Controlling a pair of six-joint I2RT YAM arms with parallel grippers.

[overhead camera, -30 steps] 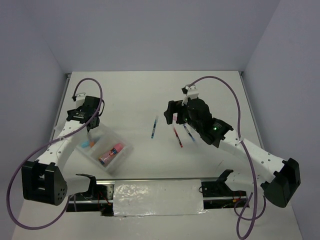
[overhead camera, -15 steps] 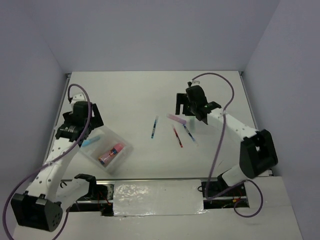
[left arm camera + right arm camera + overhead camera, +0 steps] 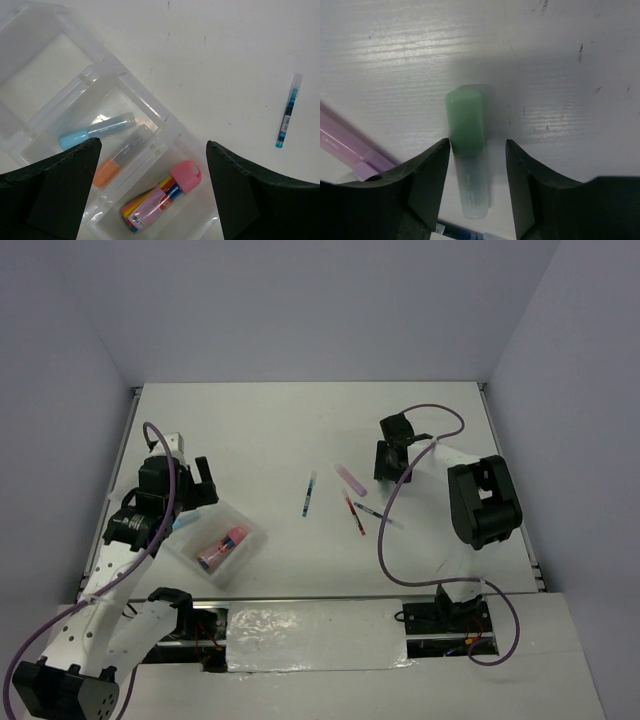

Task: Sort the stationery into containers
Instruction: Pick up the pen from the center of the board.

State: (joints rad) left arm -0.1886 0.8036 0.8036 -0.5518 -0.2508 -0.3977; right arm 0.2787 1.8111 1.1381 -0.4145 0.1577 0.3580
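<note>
The clear three-compartment tray (image 3: 252, 533) lies at the front left. In it are a pink tube (image 3: 160, 197), a blue-capped highlighter (image 3: 95, 131) and an orange-capped one (image 3: 122, 157). My left gripper (image 3: 153, 144) hangs wide open above the tray, holding nothing. My right gripper (image 3: 477, 143) is down at the table with its jaws on either side of a green-capped highlighter (image 3: 467, 150). The left finger (image 3: 427, 175) is against the cap and a gap shows on the right. A purple highlighter (image 3: 351, 479), a red pen (image 3: 354, 513) and two blue pens (image 3: 309, 494) (image 3: 378, 516) lie mid-table.
The right arm's purple cable (image 3: 395, 510) loops over the table near the loose pens. The purple highlighter (image 3: 345, 145) lies just left of the right gripper's fingers. Grey walls close in the table at the back and on both sides.
My left gripper opened and drew back from the tray, leaving the blue highlighter inside. The right arm swung to the back right and came down over the green highlighter, its jaws narrowing.
</note>
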